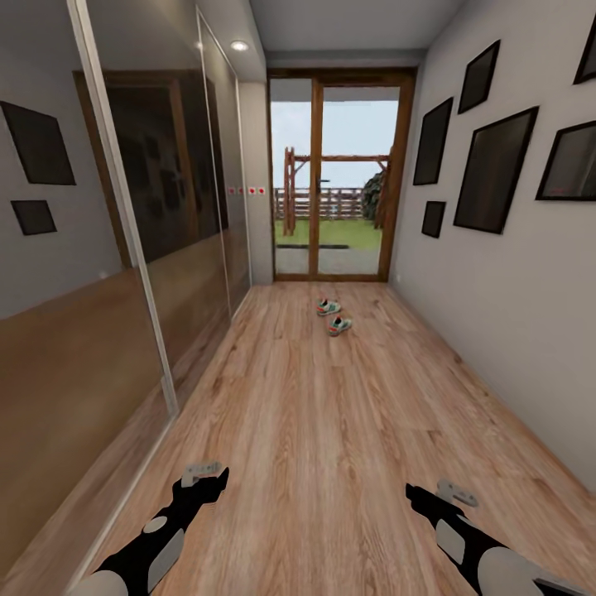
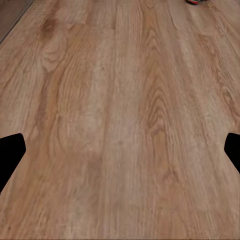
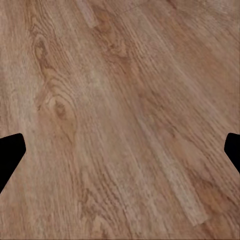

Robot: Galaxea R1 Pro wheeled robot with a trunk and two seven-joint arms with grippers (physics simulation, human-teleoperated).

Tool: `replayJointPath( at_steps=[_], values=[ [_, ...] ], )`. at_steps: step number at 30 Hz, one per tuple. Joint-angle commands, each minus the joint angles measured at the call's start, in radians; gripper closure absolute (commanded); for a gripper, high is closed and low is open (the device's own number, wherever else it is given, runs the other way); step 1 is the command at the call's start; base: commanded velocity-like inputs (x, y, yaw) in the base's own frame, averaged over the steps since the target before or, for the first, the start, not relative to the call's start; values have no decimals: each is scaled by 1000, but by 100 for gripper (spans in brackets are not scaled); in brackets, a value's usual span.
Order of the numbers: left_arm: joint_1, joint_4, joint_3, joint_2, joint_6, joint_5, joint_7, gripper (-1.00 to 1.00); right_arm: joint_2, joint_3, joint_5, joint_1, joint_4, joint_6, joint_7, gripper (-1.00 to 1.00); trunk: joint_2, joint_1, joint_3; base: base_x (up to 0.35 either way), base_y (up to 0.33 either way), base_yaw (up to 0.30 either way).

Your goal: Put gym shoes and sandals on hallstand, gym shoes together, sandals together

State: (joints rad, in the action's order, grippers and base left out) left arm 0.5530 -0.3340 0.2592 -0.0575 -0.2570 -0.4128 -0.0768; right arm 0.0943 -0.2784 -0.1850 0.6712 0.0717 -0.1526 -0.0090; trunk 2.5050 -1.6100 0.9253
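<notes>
The robot faces down a narrow corridor toward a glazed door (image 1: 333, 178), with both arms held low and forward over the corridor floor (image 1: 331, 430). The 2 gym shoes (image 1: 334, 317) lie on the planks far ahead, close to the door and a little right of the corridor's middle — one just behind the other, near each other but apart. They are too small here to read which way their toes point. From the left wrist camera, a sliver of red-orange shoe (image 2: 197, 2) peeks in at the frame edge.

The left gripper (image 1: 204, 473) and the right gripper (image 1: 456, 493) are both wide apart in the jaws and hold nothing; each wrist view has bare planks between the 2 dark fingertips. The shoes are well beyond either arm's reach, dead ahead, slightly nearer the right arm's side — so the base likely has to drive forward before any grasp.
</notes>
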Motion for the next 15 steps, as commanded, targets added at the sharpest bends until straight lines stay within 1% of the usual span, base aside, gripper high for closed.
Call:
replayJointPath(
  at_steps=[1,15],
  values=[
    [1,1,6,-1,-4,-11,-3,-100,0,2,-10,1,-1,-4,0,-100,0,0,1,347,0,0],
    [1,1,6,-1,-4,-11,-3,-100,1,2,-9,1,-1,-4,-3,-100,0,0,1,347,0,0]
  ],
)
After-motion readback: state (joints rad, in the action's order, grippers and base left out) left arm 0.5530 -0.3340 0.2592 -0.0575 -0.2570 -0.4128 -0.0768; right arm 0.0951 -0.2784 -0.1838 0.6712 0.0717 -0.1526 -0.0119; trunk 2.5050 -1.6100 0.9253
